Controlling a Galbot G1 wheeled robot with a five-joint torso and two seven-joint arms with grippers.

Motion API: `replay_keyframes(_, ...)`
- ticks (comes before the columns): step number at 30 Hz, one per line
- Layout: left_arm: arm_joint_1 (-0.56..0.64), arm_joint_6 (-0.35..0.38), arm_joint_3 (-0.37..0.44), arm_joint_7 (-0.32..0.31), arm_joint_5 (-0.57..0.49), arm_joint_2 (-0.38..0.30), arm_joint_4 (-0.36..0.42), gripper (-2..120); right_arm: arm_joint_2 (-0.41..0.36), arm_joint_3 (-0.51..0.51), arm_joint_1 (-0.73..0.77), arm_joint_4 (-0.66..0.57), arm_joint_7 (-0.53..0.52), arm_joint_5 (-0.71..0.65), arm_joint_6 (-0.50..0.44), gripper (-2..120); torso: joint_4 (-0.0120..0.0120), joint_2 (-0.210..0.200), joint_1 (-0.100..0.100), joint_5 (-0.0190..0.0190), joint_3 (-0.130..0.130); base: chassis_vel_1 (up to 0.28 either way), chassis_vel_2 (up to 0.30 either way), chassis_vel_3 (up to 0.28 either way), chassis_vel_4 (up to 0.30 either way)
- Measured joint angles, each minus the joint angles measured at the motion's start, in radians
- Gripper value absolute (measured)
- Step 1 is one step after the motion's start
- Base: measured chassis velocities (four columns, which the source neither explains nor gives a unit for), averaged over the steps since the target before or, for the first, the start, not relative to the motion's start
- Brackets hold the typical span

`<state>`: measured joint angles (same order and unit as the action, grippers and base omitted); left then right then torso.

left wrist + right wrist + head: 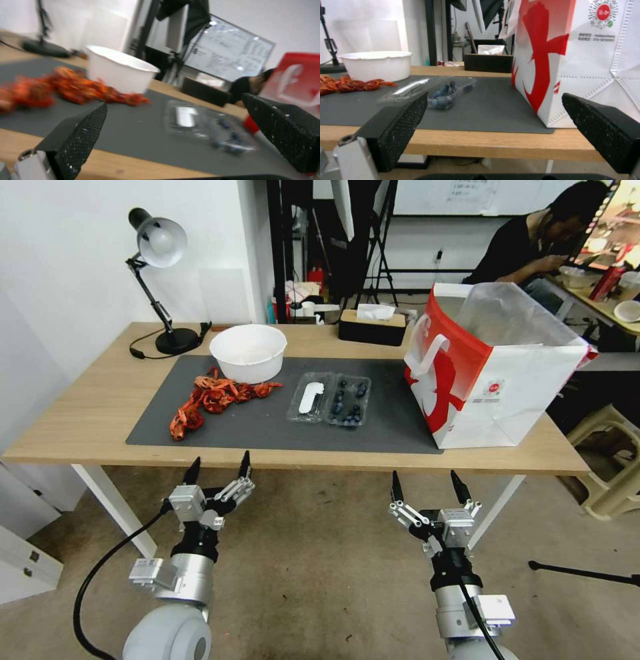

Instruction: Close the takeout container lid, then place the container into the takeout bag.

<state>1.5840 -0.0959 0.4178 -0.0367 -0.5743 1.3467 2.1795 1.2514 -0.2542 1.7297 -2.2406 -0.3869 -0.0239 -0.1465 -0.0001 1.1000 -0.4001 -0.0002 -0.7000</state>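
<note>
Wooden and pale, the desk [100,407] runs across the middle of the head view with a dark grey mat [267,427] laid over most of its top. At the upper left a black desk lamp [157,247] stands on the wood just behind the mat's far corner. Right of it a round white bowl [248,352] sits on the mat, and a heap of orange-red scraps [213,397] lies against its near side, trailing toward the lower left.

Near the centre of the frame the takeout container [349,400] lies open and flat on the mat, dark blueberries in its right half. Its lid [309,397] is folded out to the left, white label facing up, touching the mat. Behind it, at the desk's far edge, is a dark tissue box [372,324].

Right of centre the takeout bag [493,373] stands upright on the desk, well apart from the container, mouth open with clear liner rising out of it.

Along the bottom, in front of the desk and higher than its top, the left pincer [219,465] hangs with its fingers spread and holding nothing. To the right, the right pincer [427,484] is likewise spread wide and empty.
</note>
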Motion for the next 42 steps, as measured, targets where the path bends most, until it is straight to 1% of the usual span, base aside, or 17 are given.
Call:
replay_keyframes(1, 0.000, 0.000, 0.000, 0.000, 0.000, 0.000, 0.000, 100, 0.000, 0.000, 0.000, 0.000, 0.000, 0.000, 0.000, 100, 0.0000, 0.000, 0.000, 0.0000, 0.000, 0.000, 0.000, 0.000, 0.000)
replay_keyframes(3, -0.041, 0.020, -0.026, -0.016, -0.094, -0.035, -0.003, 100, 0.004, -0.007, 0.003, 0.002, 0.000, 0.000, 0.001, 100, 0.0000, 0.000, 0.000, 0.0002, 0.000, 0.000, 0.000, 0.000, 0.000)
replay_keyframes(6, -0.054, 0.028, -0.034, -0.021, -0.128, -0.046, -0.004, 100, 0.004, -0.009, 0.004, 0.003, 0.000, 0.000, 0.001, 100, 0.0001, 0.000, 0.000, 0.0000, 0.000, 0.000, 0.000, 0.000, 0.000)
replay_keyframes(8, -0.125, 0.083, -0.070, -0.055, -0.343, -0.104, -0.003, 100, 0.009, -0.023, 0.007, 0.007, 0.000, 0.000, 0.002, 100, 0.0000, 0.000, 0.000, 0.0000, 0.000, 0.000, 0.000, 0.000, 0.000)
replay_keyframes(10, -0.145, 0.097, -0.077, -0.065, -0.396, -0.116, -0.003, 100, 0.010, -0.026, 0.007, 0.008, 0.001, -0.001, 0.003, 100, 0.0002, 0.000, 0.000, 0.0001, 0.000, 0.000, 0.000, 0.000, 0.000)
replay_keyframes(12, -0.212, 0.148, -0.103, -0.127, -0.588, -0.151, -0.009, 100, 0.015, -0.039, 0.010, 0.009, 0.001, -0.006, 0.005, 100, 0.0002, 0.000, 0.000, 0.0002, 0.000, 0.000, 0.000, 0.000, 0.000)
replay_keyframes(13, -0.232, 0.160, -0.110, -0.151, -0.638, -0.156, -0.014, 100, 0.016, -0.043, 0.011, 0.010, 0.001, -0.008, 0.005, 100, 0.0001, 0.000, 0.000, 0.0002, 0.000, 0.000, 0.000, 0.000, 0.000)
replay_keyframes(14, -0.232, 0.160, -0.110, -0.151, -0.638, -0.156, -0.014, 100, 0.016, -0.043, 0.011, 0.010, 0.001, -0.008, 0.005, 100, 0.0001, 0.000, 0.000, 0.0002, 0.000, 0.000, 0.000, 0.000, 0.000)
replay_keyframes(16, -0.303, 0.196, -0.138, -0.237, -0.779, -0.164, -0.036, 100, 0.025, -0.054, 0.018, 0.011, 0.001, -0.010, 0.006, 100, 0.0001, 0.000, 0.000, 0.0001, 0.000, 0.000, 0.000, 0.000, 0.000)
replay_keyframes(21, -0.424, 0.215, -0.185, -0.344, -0.944, -0.148, -0.088, 100, 0.040, -0.065, 0.022, 0.018, 0.000, -0.008, 0.006, 100, -0.0001, 0.000, 0.000, 0.0002, 0.000, 0.000, 0.000, 0.000, 0.000)
replay_keyframes(22, -0.424, 0.215, -0.185, -0.344, -0.944, -0.148, -0.088, 100, 0.040, -0.065, 0.022, 0.018, 0.000, -0.008, 0.006, 100, -0.0001, 0.000, 0.000, 0.0002, 0.000, 0.000, 0.000, 0.000, 0.000)
replay_keyframes(24, -0.501, 0.215, -0.211, -0.398, -1.026, -0.127, -0.128, 100, 0.049, -0.068, 0.023, 0.019, 0.001, -0.004, 0.007, 100, 0.0001, 0.000, 0.000, 0.0002, 0.000, 0.000, 0.000, 0.000, 0.000)
replay_keyframes(26, -0.506, 0.215, -0.212, -0.404, -1.033, -0.126, -0.131, 100, 0.050, -0.068, 0.023, 0.019, 0.000, -0.003, 0.007, 100, 0.0001, 0.000, 0.000, 0.0002, 0.000, 0.000, 0.000, 0.000, 0.000)
replay_keyframes(30, -0.631, 0.215, -0.249, -0.539, -1.169, -0.074, -0.210, 100, 0.066, -0.078, 0.031, 0.015, 0.000, 0.004, 0.008, 100, 0.0001, 0.000, 0.000, 0.0002, 0.000, 0.000, 0.000, 0.000, 0.000)
replay_keyframes(31, -0.631, 0.215, -0.249, -0.539, -1.169, -0.074, -0.210, 100, 0.066, -0.078, 0.031, 0.015, 0.000, 0.004, 0.008, 100, 0.0001, 0.000, 0.000, 0.0002, 0.000, 0.000, 0.000, 0.000, 0.000)
replay_keyframes(34, -0.678, 0.222, -0.269, -0.609, -1.183, -0.045, -0.265, 100, 0.070, -0.088, 0.032, 0.011, 0.000, 0.006, 0.008, 100, 0.0002, 0.000, 0.000, 0.0003, 0.000, 0.000, 0.000, 0.000, 0.000)
replay_keyframes(42, -0.729, 0.217, -0.293, -0.633, -1.171, -0.008, -0.354, 100, 0.070, -0.100, 0.028, 0.004, 0.000, 0.004, 0.011, 100, 0.0002, 0.000, 0.000, 0.0001, 0.000, 0.000, 0.000, 0.000, 0.000)
